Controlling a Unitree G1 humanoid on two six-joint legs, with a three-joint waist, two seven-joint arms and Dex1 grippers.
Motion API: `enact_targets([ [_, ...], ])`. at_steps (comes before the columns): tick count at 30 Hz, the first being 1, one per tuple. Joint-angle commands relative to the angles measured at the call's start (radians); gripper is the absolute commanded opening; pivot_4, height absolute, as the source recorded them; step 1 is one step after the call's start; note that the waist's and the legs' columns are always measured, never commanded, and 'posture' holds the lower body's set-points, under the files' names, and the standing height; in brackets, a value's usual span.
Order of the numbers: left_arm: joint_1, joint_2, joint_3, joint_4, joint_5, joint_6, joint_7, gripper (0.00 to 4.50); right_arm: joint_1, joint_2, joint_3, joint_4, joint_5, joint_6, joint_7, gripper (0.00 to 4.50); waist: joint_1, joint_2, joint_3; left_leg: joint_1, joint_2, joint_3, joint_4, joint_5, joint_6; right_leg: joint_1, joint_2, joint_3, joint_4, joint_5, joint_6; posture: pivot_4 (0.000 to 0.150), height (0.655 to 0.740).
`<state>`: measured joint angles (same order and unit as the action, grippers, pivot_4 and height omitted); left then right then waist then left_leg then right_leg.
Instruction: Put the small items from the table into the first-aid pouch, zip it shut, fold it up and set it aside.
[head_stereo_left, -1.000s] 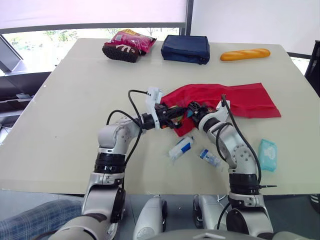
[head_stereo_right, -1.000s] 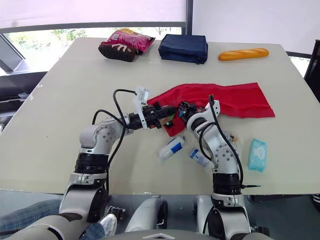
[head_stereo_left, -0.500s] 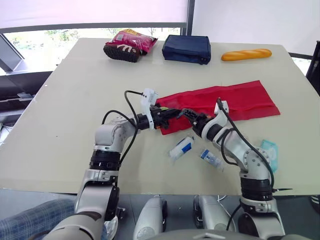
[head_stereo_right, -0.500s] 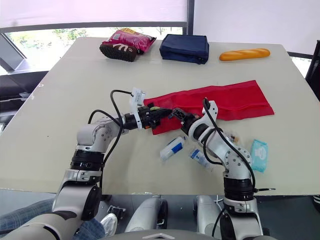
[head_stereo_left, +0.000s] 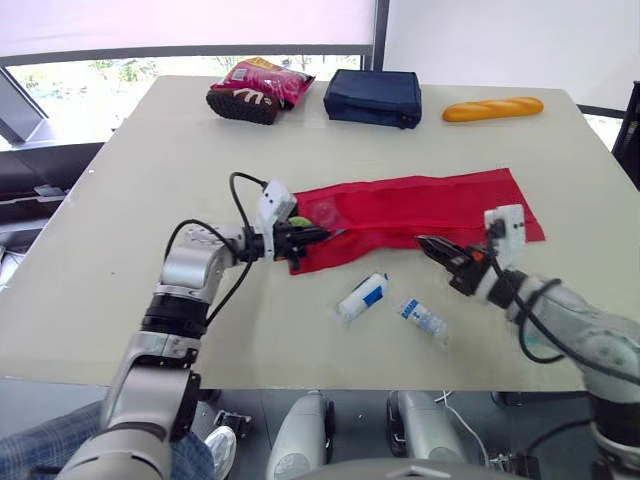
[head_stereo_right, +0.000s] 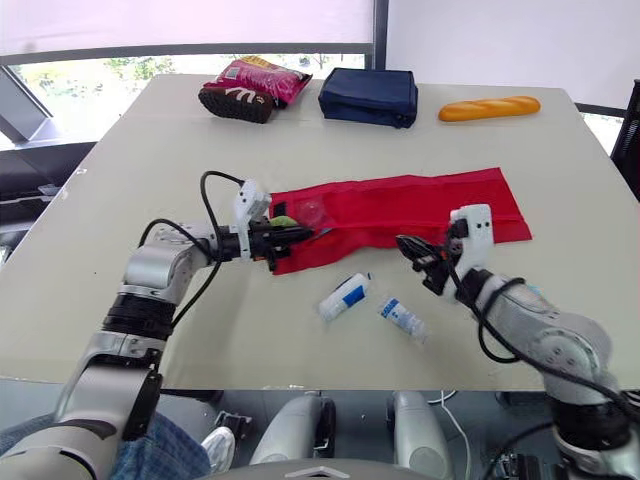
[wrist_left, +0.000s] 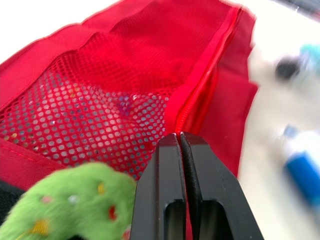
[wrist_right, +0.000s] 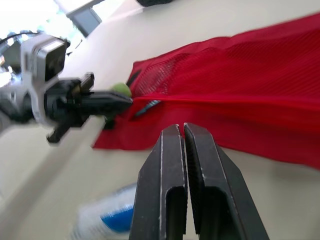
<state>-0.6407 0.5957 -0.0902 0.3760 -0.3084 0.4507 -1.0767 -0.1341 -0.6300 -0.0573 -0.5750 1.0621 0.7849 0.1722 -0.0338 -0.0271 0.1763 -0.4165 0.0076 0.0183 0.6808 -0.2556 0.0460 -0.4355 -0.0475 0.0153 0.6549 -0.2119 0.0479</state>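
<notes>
Wide open on the left, crowded along the far side.
Bare table (head_stereo_left: 130, 200) left of the red pouch (head_stereo_left: 420, 205), and between it and the far-edge row of snack bag (head_stereo_left: 258, 90), navy bag (head_stereo_left: 373, 97) and bread roll (head_stereo_left: 492, 108). In front of the pouch, blue-and-white tube (head_stereo_left: 362, 296) and small bottle (head_stereo_left: 424, 318) lying apart. Left gripper (head_stereo_left: 318, 234) pinched on the pouch's end, right gripper (head_stereo_left: 430, 246) near the bottle, fingers together.

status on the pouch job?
Left end effector shut on red pouch at zipper. Right end effector shut, empty. White-blue tube and smaller tube outside pouch.
</notes>
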Motion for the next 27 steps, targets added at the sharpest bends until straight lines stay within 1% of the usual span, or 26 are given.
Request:
enact_targets([
  [1,-0.014,0.052,-0.007,0.072,0.069,-0.139,-0.050,0.00,0.063,-0.051,-0.046,-0.084,-0.149,-0.167,0.200,0.06,0.001,0.000,0.000,0.000,0.000,0.000,0.000,0.000,0.000,0.000,0.000,0.000,0.000,0.000,0.000,0.150,0.7164],
  [3,-0.031,0.081,-0.006,0.147,0.099,-0.206,-0.078,0.00,0.143,-0.096,-0.076,-0.108,-0.259,-0.273,0.297,0.06,0.008,0.000,0.000,0.000,0.000,0.000,0.000,0.000,0.000,0.000,0.000,0.000,0.000,0.000,0.000,0.150,0.7164],
  [5,-0.056,0.102,-0.010,0.229,0.134,-0.281,-0.093,0.00,0.198,-0.114,-0.113,-0.111,-0.306,-0.338,0.366,0.06,0.011,-0.001,0.000,0.000,0.000,0.001,0.000,0.000,0.000,0.000,0.000,0.000,0.000,0.000,0.001,0.150,0.7164],
  [7,-0.084,0.107,-0.007,0.293,0.148,-0.320,-0.106,0.00,0.230,-0.115,-0.146,-0.107,-0.320,-0.369,0.404,0.06,0.017,-0.001,0.000,0.001,0.001,0.001,0.000,0.000,0.000,0.000,0.000,0.000,0.000,0.000,0.001,0.150,0.7164],
  [12,-0.140,0.107,0.001,0.402,0.170,-0.392,-0.133,0.00,0.303,-0.132,-0.238,-0.109,-0.288,-0.399,0.531,0.06,0.023,-0.001,0.000,0.001,0.001,0.001,0.001,0.000,0.000,0.000,0.000,-0.001,0.000,0.000,0.001,0.150,0.7164],
  [13,-0.147,0.106,0.003,0.416,0.174,-0.401,-0.136,0.00,0.324,-0.141,-0.252,-0.110,-0.297,-0.407,0.560,0.44,0.024,-0.001,0.000,0.000,0.001,0.001,0.001,0.000,0.000,0.000,0.000,-0.001,0.000,0.000,0.000,0.150,0.7164],
  [14,-0.154,0.104,0.006,0.427,0.175,-0.412,-0.139,0.00,0.342,-0.147,-0.266,-0.111,-0.295,-0.409,0.584,0.56,0.024,-0.001,0.000,0.000,0.001,0.001,0.001,0.000,0.000,0.000,0.000,-0.001,0.000,0.000,0.000,0.150,0.7164],
  [15,-0.160,0.103,0.010,0.435,0.173,-0.417,-0.145,0.31,0.355,-0.150,-0.279,-0.111,-0.284,-0.408,0.603,0.85,0.024,-0.001,0.000,0.000,0.001,0.001,0.001,0.000,0.000,0.000,0.000,-0.001,0.000,0.000,0.000,0.150,0.7164],
  [17,-0.177,0.101,0.021,0.448,0.162,-0.414,-0.162,0.90,0.365,-0.147,-0.303,-0.111,-0.269,-0.402,0.613,1.73,0.022,-0.001,0.000,0.000,0.001,0.001,0.001,0.000,0.000,0.000,0.000,-0.001,0.000,0.000,0.000,0.150,0.7164],
  [19,-0.192,0.101,0.033,0.452,0.145,-0.399,-0.194,1.83,0.368,-0.149,-0.318,-0.111,-0.262,-0.394,0.622,2.75,0.022,-0.001,0.000,0.000,0.001,0.001,0.001,0.000,0.000,0.000,0.000,-0.001,0.000,0.000,0.001,0.150,0.7164],
  [20,-0.196,0.108,0.032,0.449,0.144,-0.407,-0.219,2.05,0.369,-0.148,-0.324,-0.112,-0.261,-0.391,0.623,3.03,0.024,-0.001,0.000,0.000,0.001,0.001,0.001,0.000,0.000,0.000,0.000,-0.001,0.001,0.000,0.001,0.150,0.7164],
  [21,-0.198,0.115,0.033,0.443,0.141,-0.410,-0.251,2.75,0.371,-0.146,-0.330,-0.113,-0.260,-0.389,0.623,3.73,0.025,-0.001,0.000,0.000,0.001,0.001,0.002,0.000,0.000,0.000,0.000,-0.002,0.001,0.000,0.001,0.150,0.7164],
  [22,-0.200,0.127,0.029,0.428,0.134,-0.406,-0.304,2.81,0.375,-0.144,-0.336,-0.118,-0.257,-0.386,0.622,3.80,0.026,-0.001,0.000,0.000,0.001,0.001,0.002,0.000,0.000,0.001,0.000,-0.002,0.000,0.000,0.000,0.150,0.7164],
  [24,-0.210,0.140,0.021,0.403,0.124,-0.381,-0.383,3.41,0.385,-0.139,-0.346,-0.131,-0.246,-0.378,0.616,4.47,0.024,-0.001,0.000,0.000,0.001,0.001,0.001,0.000,0.000,0.001,-0.001,-0.002,0.000,0.000,0.000,0.150,0.7164],
  [26,-0.229,0.123,0.016,0.380,0.124,-0.367,-0.395,4.35,0.388,-0.133,-0.357,-0.147,-0.232,-0.370,0.599,4.50,0.026,-0.001,0.000,0.000,0.001,0.001,0.001,0.000,0.000,0.000,-0.001,-0.002,0.000,0.002,-0.003,0.150,0.7164],
  [27,-0.238,0.106,0.014,0.369,0.129,-0.370,-0.383,4.47,0.387,-0.130,-0.361,-0.153,-0.226,-0.367,0.588,4.50,0.028,-0.001,0.000,-0.001,0.001,0.000,0.001,0.000,0.000,0.000,-0.001,-0.002,0.000,0.002,-0.003,0.150,0.7164],
])
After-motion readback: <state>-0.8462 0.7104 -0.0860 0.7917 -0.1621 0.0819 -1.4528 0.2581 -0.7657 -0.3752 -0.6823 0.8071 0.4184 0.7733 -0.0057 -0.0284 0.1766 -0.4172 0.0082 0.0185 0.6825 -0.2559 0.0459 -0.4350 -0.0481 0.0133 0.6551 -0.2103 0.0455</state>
